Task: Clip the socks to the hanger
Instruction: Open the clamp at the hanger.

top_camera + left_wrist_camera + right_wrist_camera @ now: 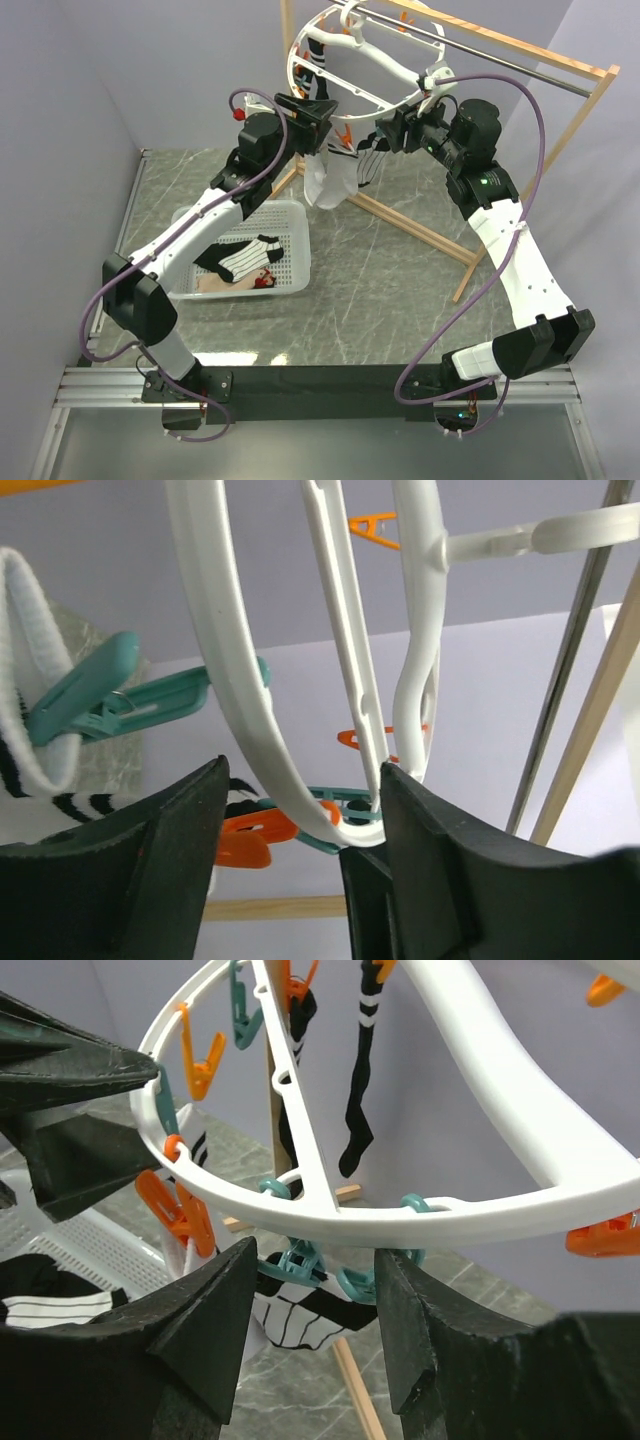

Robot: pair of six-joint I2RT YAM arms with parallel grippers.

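The white ring hanger (365,103) hangs from the metal rod, with orange and teal clips around it. A white sock (328,182) and a striped sock (368,160) hang clipped under its near rim. My left gripper (312,108) is open at the ring's left side. In the left wrist view the rim (230,660) passes between the jaws and rests against the right finger (450,870). A teal clip (100,695) there bites a white sock (30,630). My right gripper (315,1255) is open just under the rim (480,1220), with teal clips (300,1265) and the striped sock (300,1315) between its jaws.
A white perforated basket (297,225) at the left holds a striped sock (248,255) and a black one (215,262). The wooden frame (420,232) with its metal rod (500,55) stands at the back right. Black socks (360,1080) hang on the hanger's far side.
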